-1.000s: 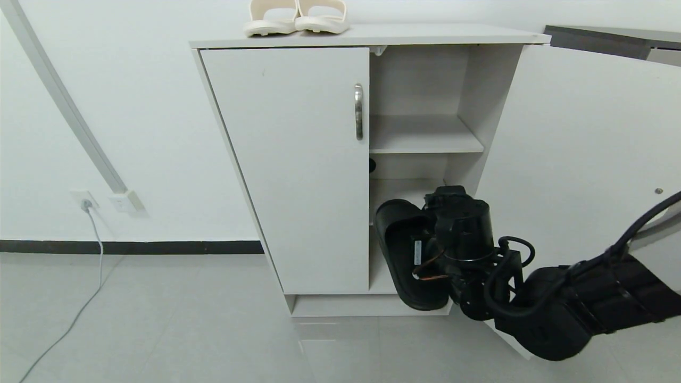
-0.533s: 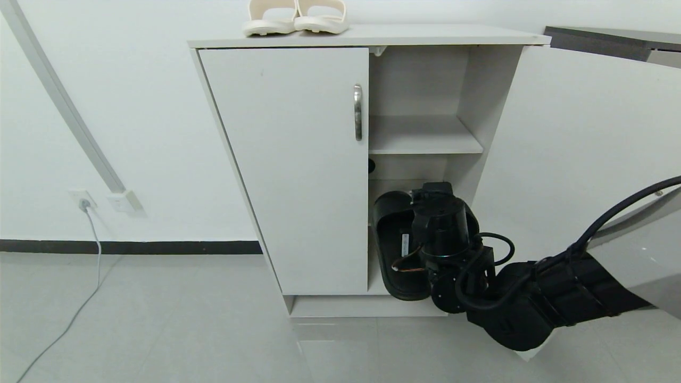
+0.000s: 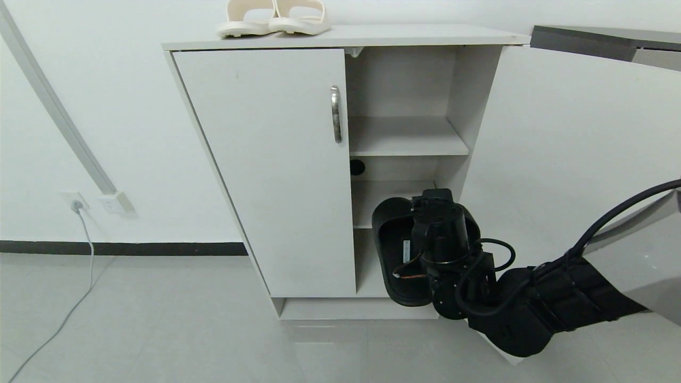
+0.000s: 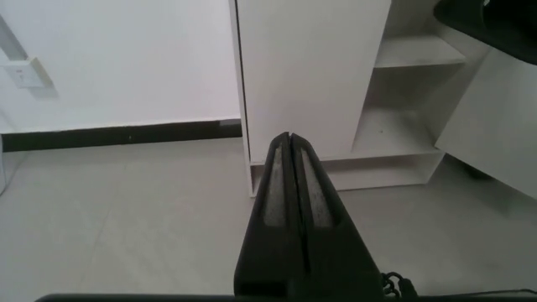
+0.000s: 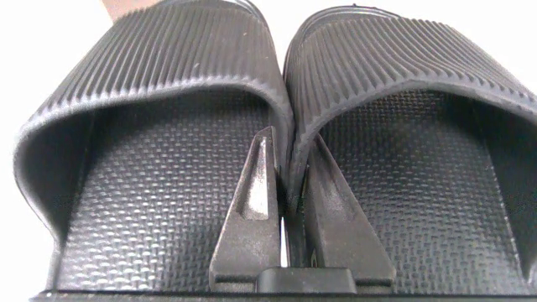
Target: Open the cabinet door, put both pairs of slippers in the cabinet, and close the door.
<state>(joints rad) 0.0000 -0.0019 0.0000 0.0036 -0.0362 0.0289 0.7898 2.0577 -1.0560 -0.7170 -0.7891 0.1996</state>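
Your right gripper [image 5: 285,159] has its jaws clamped on the pair of black slippers [image 3: 395,250], pinching the two touching inner edges of their straps together. You hold the pair on end at the mouth of the cabinet [image 3: 425,36], low in its open right half, with the soles crossing the front edge of a lower shelf. The right door [image 3: 558,149] stands swung wide; the left door [image 3: 266,170] is closed. The cream slippers [image 3: 274,18] sit on the cabinet top. Your left gripper [image 4: 289,144] hangs above the floor [image 4: 126,218] with its jaws pressed together on nothing, facing the cabinet.
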